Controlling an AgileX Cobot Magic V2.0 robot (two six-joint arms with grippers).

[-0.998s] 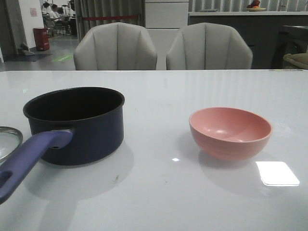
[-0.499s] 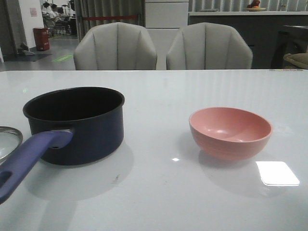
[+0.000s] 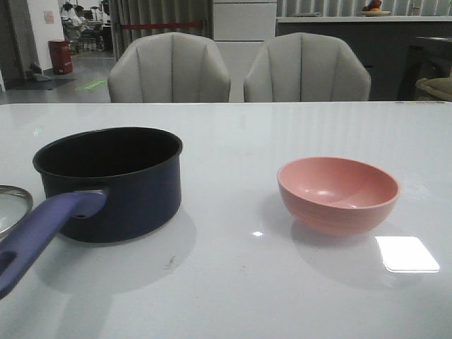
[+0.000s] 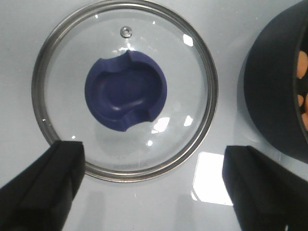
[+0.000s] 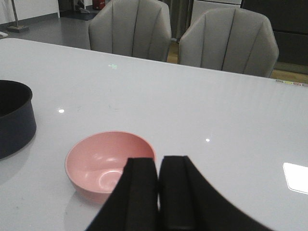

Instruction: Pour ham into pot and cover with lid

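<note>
While coming down over the lid (image 4: 125,91), left gripper (image 4: 153,185) wide open, holding nothing, fingers either side of the rim. Lid flat on the table (image 3: 233,282) at far left, blue knob (image 4: 126,91) up, off the pot. Pot (image 3: 109,182) just beside it, handle (image 3: 39,236) toward the camera; ham (image 4: 302,84) already inside, orange chunks visible. Pink bowl (image 3: 337,193) well apart to the right, upright. Right gripper (image 5: 158,192) mostly closed, hovering near the bowl.
</note>
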